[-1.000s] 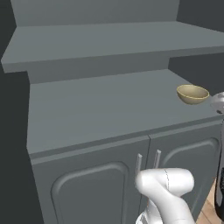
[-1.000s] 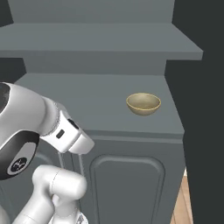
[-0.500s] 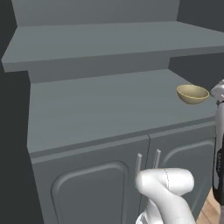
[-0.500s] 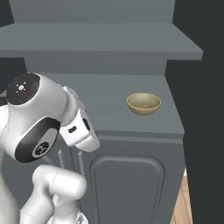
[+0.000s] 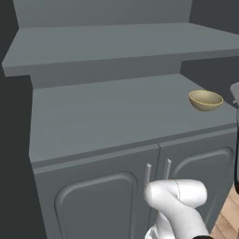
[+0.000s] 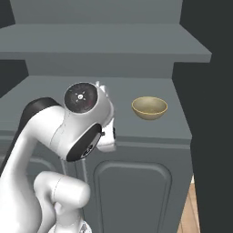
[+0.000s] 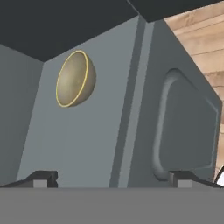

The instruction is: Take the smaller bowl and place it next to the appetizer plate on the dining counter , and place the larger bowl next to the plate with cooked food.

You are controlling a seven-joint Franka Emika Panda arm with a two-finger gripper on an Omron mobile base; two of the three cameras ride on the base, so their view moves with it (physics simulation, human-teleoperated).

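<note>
Setting: grey kitchen cabinet (image 5: pixel 116 116) with a flat matte top, a raised shelf (image 5: pixel 121 44) behind it and two panelled doors (image 5: pixel 93 205) with slim vertical handles below; wood floor (image 7: pixel 205 39) shows off the cabinet's right end.
Bowl: one tan-gold bowl (image 5: pixel 206 100) with a lighter yellow rim sits upright on the cabinet top, near the right end and towards the front edge; the same bowl (image 6: pixel 149 108) appears right of centre in the right base view. With no other bowl beside it, it cannot be told whether it is the smaller or the larger one.
Arm: white arm (image 6: pixel 77 132) with dark joints rises in front of the cabinet doors, its round elbow joint level with the bowl and left of it in the right base view.
Gripper: the gripper (image 7: pixel 112 179) has its two dark fingertips (image 7: pixel 41 178) spread wide apart at the bottom of the hand view, with nothing between them.
Gripper and bowl: well apart; in the rolled hand view the bowl (image 7: pixel 75 78) lies ahead on the grey top, no contact.
Cabinet corner: the front edge and one door panel (image 7: pixel 183 127) run between the fingertips and the floor in the hand view.
</note>
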